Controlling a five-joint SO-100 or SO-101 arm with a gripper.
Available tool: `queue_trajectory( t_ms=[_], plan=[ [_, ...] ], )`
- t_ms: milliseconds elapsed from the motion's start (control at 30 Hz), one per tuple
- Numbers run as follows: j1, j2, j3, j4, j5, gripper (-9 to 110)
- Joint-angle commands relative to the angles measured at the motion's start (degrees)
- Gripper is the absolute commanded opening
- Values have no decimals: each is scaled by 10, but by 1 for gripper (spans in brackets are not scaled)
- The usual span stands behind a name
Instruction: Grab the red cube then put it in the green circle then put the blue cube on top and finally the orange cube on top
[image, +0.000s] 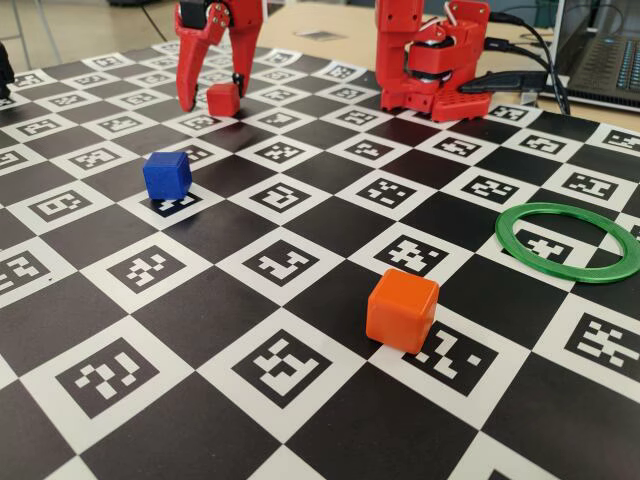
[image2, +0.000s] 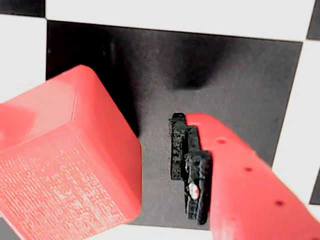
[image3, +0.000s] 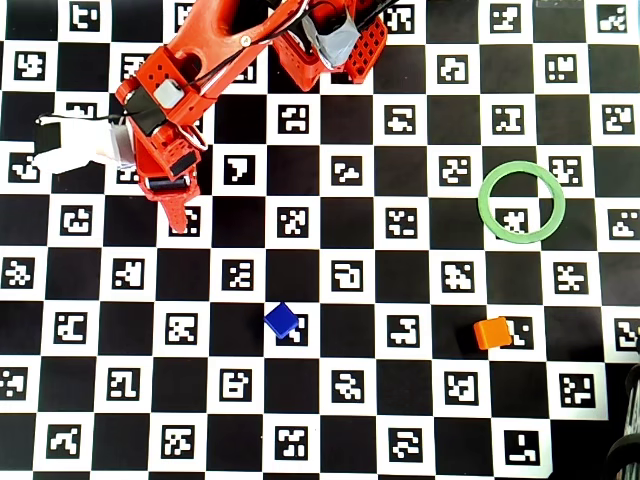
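Gripper (image: 213, 103) sits at upper left of the fixed view, jaws spread wide and straddling the red cube (image: 223, 98), which rests on the checkerboard mat (image: 300, 420). It is not clamped yet. In the wrist view the red cube (image2: 65, 155) fills the lower left, and a gap of black square separates it from the padded finger (image2: 192, 170) at lower right, so there is no contact on that side. This looks like the pre-grasp step, with the fingers placed either side so closing would trap the cube.

In the overhead view the arm (image3: 190, 70) reaches from top centre out to upper left, wrist pitched down; the cube is hidden under it there.

The green circle (image: 570, 242) lies empty at right, well apart. The blue cube (image: 167, 175) is mid-left and the orange cube (image: 401, 310) is centre foreground, both untouched.
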Motion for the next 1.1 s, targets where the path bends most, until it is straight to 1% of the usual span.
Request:
queue_trajectory(
  t_ms=[0,267,667,1067],
  plan=[
    [3,12,-9,-5,-12,43],
    [4,8,-12,-11,-56,43],
    [-1,6,-20,-18,-162,43],
    [-18,1,-25,-11,-189,43]
  ],
)
